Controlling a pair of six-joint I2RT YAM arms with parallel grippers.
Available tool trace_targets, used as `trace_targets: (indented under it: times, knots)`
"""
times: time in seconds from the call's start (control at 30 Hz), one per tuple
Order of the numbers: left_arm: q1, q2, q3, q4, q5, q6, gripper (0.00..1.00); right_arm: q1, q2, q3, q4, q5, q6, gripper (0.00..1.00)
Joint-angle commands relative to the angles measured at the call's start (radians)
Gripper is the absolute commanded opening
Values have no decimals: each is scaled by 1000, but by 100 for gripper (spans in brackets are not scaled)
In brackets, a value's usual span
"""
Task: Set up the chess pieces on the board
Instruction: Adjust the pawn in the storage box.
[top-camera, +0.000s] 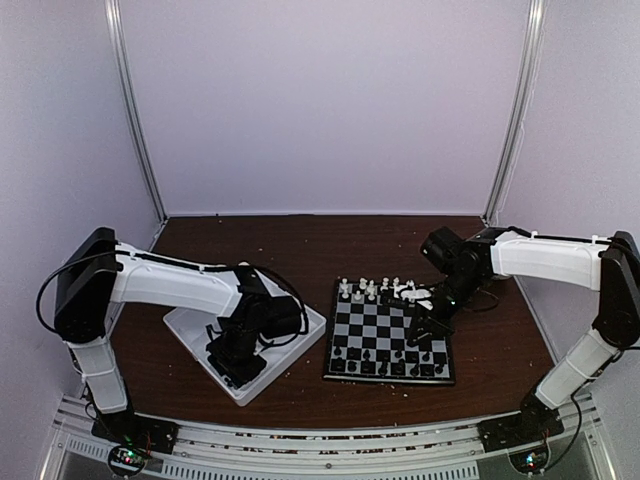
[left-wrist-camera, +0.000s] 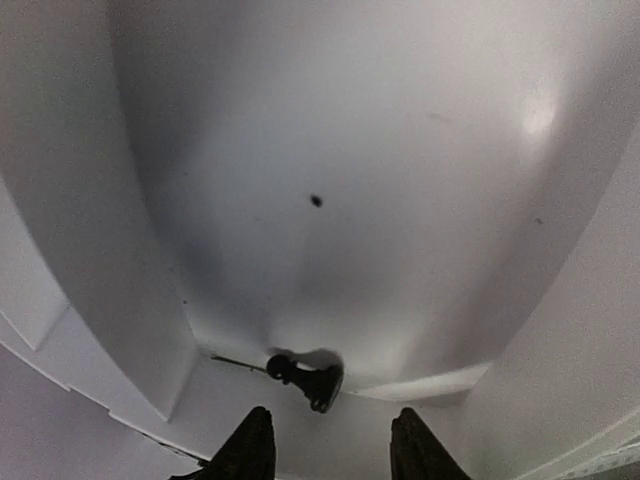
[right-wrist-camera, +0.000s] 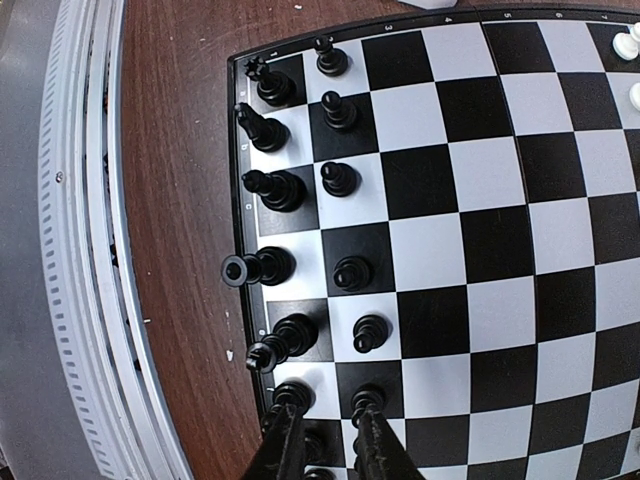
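Tiny black chess pieces (right-wrist-camera: 340, 178) stand in two rows along the board (right-wrist-camera: 520, 300) edge nearest the arms; a lone black piece (left-wrist-camera: 305, 378) lies tipped in the white tray (left-wrist-camera: 400, 150). Brown table (top-camera: 300, 250), pale walls (top-camera: 320, 100). The left gripper (left-wrist-camera: 331, 420) gapes empty just short of it; the right gripper (right-wrist-camera: 328, 430) is pinched narrow over the corner pieces, grip unclear
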Motion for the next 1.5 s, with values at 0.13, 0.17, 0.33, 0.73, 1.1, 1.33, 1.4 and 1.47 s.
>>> trace_targets:
  times: [0.13, 0.17, 0.33, 0.73, 1.1, 1.33, 1.4, 1.47]
  knots:
    - [-35, 102, 53, -98, -61, 184, 43, -7, 8, -8, -13, -2, -14, 21]
    - [-35, 122, 71, -114, -93, 191, 43, -7, 9, -6, -13, -3, -13, 21]
    - [-35, 209, 132, -155, -203, 230, 39, -7, 5, -6, -14, -1, -11, 21]
    - [-6, 229, 174, -153, -242, 267, 21, -8, 3, -6, -16, -2, -9, 21]
    - [-6, 142, 240, -131, -184, 232, 33, -8, 4, -9, -24, 1, -9, 20]
    - [-6, -73, 180, -70, -114, -89, 35, -8, 7, -4, -26, -7, -10, 20]
    - [0, -139, 92, 21, -77, -224, 35, -8, 7, -1, -27, -11, -13, 20]
    - [7, -197, 22, 94, -65, -346, 34, -8, 4, -2, -29, -16, -15, 20]
